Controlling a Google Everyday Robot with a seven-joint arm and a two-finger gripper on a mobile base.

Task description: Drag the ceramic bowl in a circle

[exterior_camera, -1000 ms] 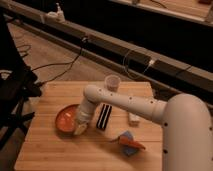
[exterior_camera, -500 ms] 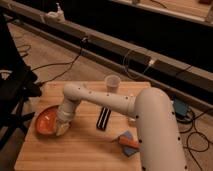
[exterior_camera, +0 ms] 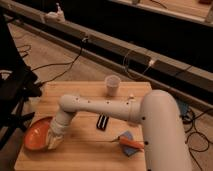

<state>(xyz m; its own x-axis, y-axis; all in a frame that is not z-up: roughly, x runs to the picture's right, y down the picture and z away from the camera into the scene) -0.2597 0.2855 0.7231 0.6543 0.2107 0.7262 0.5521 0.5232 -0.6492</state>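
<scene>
The ceramic bowl (exterior_camera: pixel 37 134), a wide shallow orange-red dish, sits at the front left edge of the wooden table (exterior_camera: pixel 85 155). My white arm reaches across the table from the right. My gripper (exterior_camera: pixel 54 141) is at the bowl's right rim, pointing down onto it. The arm's end hides the contact between the gripper and the bowl.
A small translucent plastic cup (exterior_camera: pixel 113 85) stands at the table's back. A black striped object (exterior_camera: pixel 103 122) lies mid-table. A blue and orange item (exterior_camera: pixel 129 144) lies at the front right. Cables run on the floor behind; a dark chair (exterior_camera: pixel 12 90) stands left.
The bowl has been moved left and toward the table's front left edge, with the gripper staying at its rim. The arm has stretched further left.
</scene>
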